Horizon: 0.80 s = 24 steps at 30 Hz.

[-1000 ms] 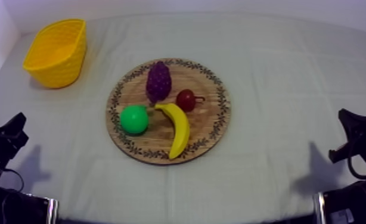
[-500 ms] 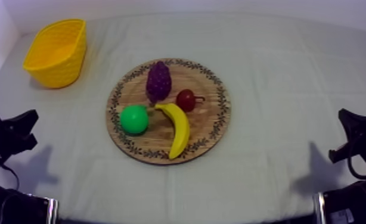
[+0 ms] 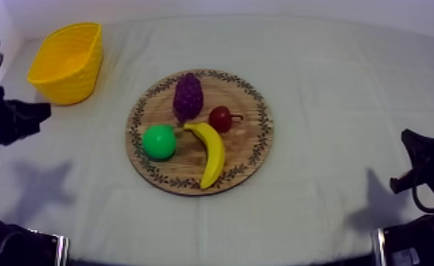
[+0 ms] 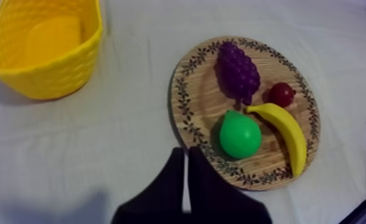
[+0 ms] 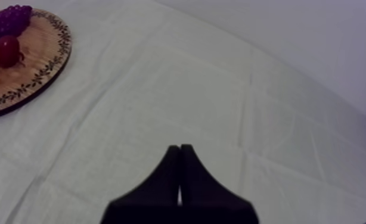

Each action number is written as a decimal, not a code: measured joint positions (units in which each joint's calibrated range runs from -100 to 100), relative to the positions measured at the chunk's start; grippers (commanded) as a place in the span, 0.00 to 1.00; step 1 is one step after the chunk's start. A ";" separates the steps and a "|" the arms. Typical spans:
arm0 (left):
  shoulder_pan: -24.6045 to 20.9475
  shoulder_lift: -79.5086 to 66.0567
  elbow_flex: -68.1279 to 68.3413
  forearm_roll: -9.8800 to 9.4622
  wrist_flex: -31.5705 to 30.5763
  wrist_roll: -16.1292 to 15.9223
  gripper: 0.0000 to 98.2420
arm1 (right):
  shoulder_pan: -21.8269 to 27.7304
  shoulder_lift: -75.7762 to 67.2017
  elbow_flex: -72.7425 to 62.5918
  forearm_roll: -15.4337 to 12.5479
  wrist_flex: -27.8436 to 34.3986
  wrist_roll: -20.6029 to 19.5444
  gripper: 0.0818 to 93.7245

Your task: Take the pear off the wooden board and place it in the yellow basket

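Pear: green, seen lying on the wooden board, on its left half, just beside the banana's stem end; gripped by neither arm
Board: round, w/ patterned rim, set mid-table on the grey-white cloth
Other fruit: bunch of grapes laid at the board's far side; small red fruit just beside it, to the right; banana curved along the near side, right of the pear
Yellow basket: placed at the table's far-left corner, well apart from the board
Left gripper: held above the cloth at the table's left edge, near the basket, pointed twd the board; fingers pressed into a narrow wedge w/ only a slit between, nothing held; its shadow cast on the cloth below
Right gripper: kept raised at the table's right side, over bare cloth; fingers laid together, nothing held; board's rim, grapes & red fruit seen well off from it
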 measured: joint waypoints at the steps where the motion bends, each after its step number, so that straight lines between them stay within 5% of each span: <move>1: 0.25 1.54 -1.25 -0.17 1.06 0.28 0.00 | 0.00 0.00 0.00 0.00 0.00 0.00 0.00; 11: 5.48 20.77 -17.34 -1.46 12.98 5.77 0.00 | 0.00 0.00 0.00 0.00 0.00 0.01 0.00; 17: 11.05 32.31 -29.52 -5.08 21.00 10.55 0.00 | 0.00 0.00 0.00 0.00 0.00 -0.01 0.00; 24: 16.45 42.47 -40.91 -6.05 24.73 16.33 0.01 | 0.00 0.00 0.00 0.00 0.00 -0.03 0.00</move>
